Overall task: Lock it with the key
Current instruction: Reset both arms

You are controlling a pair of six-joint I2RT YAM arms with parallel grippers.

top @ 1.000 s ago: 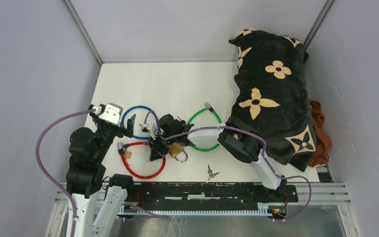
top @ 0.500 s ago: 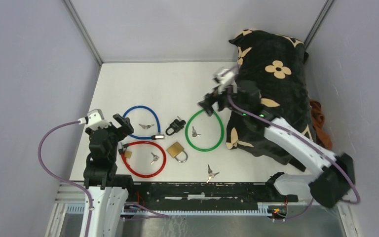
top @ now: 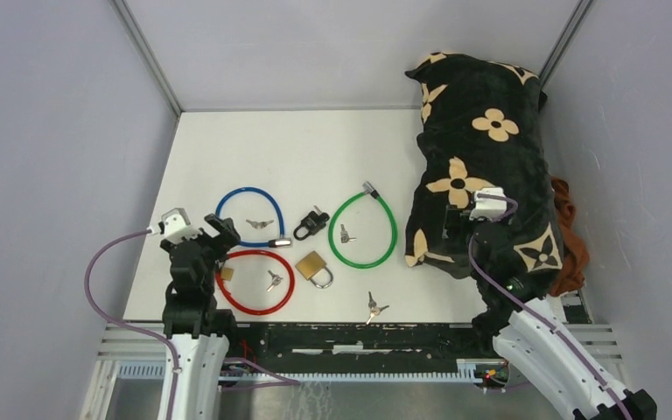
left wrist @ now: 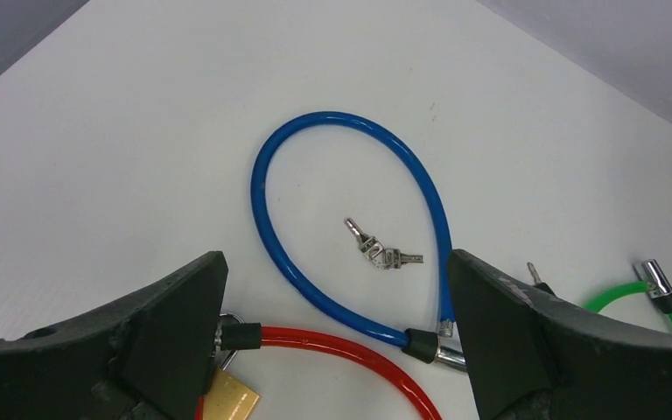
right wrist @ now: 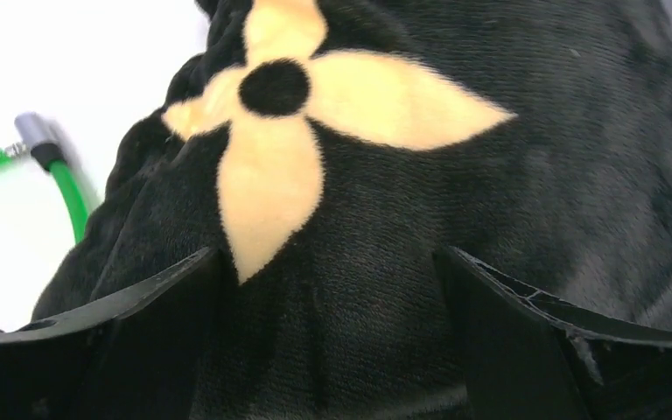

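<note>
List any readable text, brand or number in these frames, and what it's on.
None readable.
brass padlock: any stamping is too small to read.
keys inside the blue cable lock: no legible marking.
black blanket: flower motifs only, no letters.

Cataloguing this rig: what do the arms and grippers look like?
The left arm and right arm have black joints, white lower links and a purple cable each. The left gripper and right gripper have black fingers and a white camera block.

Blanket [top: 509,166] crowds the right side (open tabletop [top: 297,144] lies far-left).
</note>
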